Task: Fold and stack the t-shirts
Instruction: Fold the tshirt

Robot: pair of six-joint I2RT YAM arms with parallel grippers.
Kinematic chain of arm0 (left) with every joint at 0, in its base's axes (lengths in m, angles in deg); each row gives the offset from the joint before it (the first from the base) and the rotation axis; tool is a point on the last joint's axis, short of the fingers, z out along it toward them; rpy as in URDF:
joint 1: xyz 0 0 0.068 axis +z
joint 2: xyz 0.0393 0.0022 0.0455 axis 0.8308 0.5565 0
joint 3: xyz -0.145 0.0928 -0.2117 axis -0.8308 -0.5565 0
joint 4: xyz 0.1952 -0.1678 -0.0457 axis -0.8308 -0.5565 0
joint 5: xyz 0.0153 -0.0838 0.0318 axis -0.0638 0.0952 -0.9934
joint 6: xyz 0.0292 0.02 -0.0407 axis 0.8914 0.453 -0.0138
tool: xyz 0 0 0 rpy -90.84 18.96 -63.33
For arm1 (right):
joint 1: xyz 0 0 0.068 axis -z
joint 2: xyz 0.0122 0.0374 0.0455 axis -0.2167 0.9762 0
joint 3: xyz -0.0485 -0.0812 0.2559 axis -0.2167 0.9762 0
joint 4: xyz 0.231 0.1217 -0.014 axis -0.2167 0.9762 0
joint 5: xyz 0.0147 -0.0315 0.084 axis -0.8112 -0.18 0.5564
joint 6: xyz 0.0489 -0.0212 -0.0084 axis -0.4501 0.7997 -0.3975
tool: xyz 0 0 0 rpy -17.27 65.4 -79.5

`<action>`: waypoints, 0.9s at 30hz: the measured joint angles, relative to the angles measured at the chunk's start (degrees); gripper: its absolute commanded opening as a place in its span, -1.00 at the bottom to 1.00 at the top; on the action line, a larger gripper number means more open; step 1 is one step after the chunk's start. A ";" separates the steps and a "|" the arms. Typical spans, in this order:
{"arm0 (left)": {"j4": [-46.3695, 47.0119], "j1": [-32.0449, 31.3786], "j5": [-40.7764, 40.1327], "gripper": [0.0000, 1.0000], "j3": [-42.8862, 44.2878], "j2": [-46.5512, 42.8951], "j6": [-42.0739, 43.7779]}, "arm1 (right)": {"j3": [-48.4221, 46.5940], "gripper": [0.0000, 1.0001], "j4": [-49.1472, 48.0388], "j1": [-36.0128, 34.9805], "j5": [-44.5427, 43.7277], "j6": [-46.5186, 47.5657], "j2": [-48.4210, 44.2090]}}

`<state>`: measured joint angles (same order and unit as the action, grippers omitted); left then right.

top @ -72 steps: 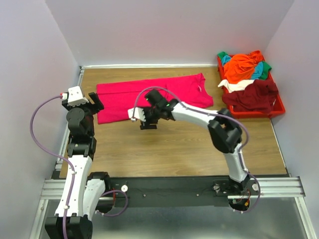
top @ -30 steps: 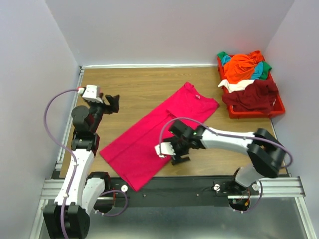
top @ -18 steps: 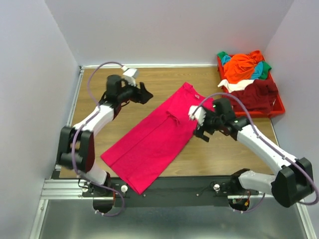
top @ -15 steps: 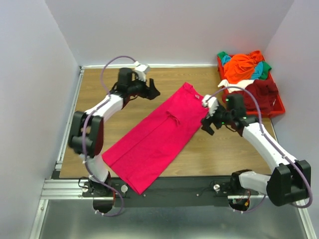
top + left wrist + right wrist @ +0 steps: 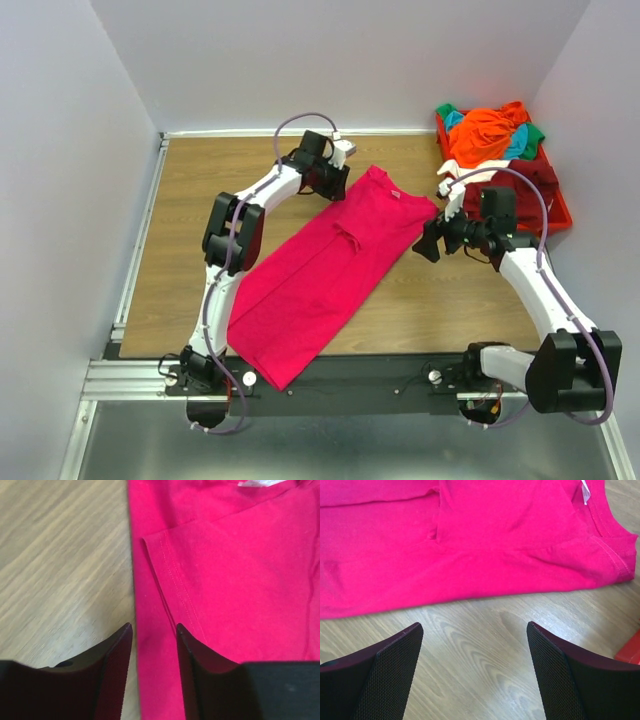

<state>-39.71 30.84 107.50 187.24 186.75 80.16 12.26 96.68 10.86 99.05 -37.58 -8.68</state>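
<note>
A magenta t-shirt (image 5: 325, 270), folded lengthwise, lies flat and diagonal on the table, collar end at the back right. My left gripper (image 5: 334, 184) hangs over the shirt's left edge near the collar. In the left wrist view its jaws (image 5: 152, 630) stand narrowly open over that edge of the shirt (image 5: 225, 570), holding nothing. My right gripper (image 5: 424, 244) is wide open just right of the collar end. In the right wrist view it (image 5: 474, 626) is over bare wood beside the shirt (image 5: 470, 545). More t-shirts, orange (image 5: 485, 135), maroon (image 5: 510, 192), teal (image 5: 521, 146) and green (image 5: 446, 110), lie heaped together.
The heap lies in a red plastic bin (image 5: 553, 226) at the back right corner, with a white cloth piece (image 5: 465, 172) on it. The bin's corner shows in the right wrist view (image 5: 630, 651). Walls close the table (image 5: 200, 200) at the back and both sides.
The left gripper has swung right along the back to the shirt's collar end. The right gripper has drawn far to the right, off the shirt. The shirt's lower end has swung to the front.
</note>
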 measured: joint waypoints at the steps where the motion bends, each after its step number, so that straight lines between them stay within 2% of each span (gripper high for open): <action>1: -1.03 -0.33 -0.50 -0.08 0.90 0.94 0.26 | 0.00 0.81 0.00 0.13 0.26 -0.15 -0.02; 7: -3.85 -1.57 -1.18 -0.34 2.47 3.43 1.31 | 0.09 0.81 -0.02 0.28 0.90 -0.39 -0.02; 11: -4.22 -1.79 -1.20 -0.70 2.54 3.50 1.88 | 0.13 0.81 -0.02 0.33 0.94 -0.39 -0.02; 12: -4.28 -1.79 -1.29 -0.71 2.54 3.50 2.14 | 0.13 0.81 -0.02 0.39 0.94 -0.39 -0.02; 16: -4.33 -1.81 -2.43 -0.99 2.54 3.50 1.75 | 0.17 0.81 -0.02 0.74 0.96 -0.39 -0.02; 22: -3.34 -0.59 -5.40 -1.00 2.58 3.50 -2.54 | 0.31 0.81 -0.04 1.01 1.01 -0.39 -0.02; 27: -1.70 5.27 -6.45 -1.00 3.06 3.50 -8.92 | 0.35 0.81 -0.07 1.01 1.01 -0.39 -0.02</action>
<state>-41.41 36.11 101.06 190.30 190.25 71.25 12.61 96.61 11.87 100.05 -37.98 -8.71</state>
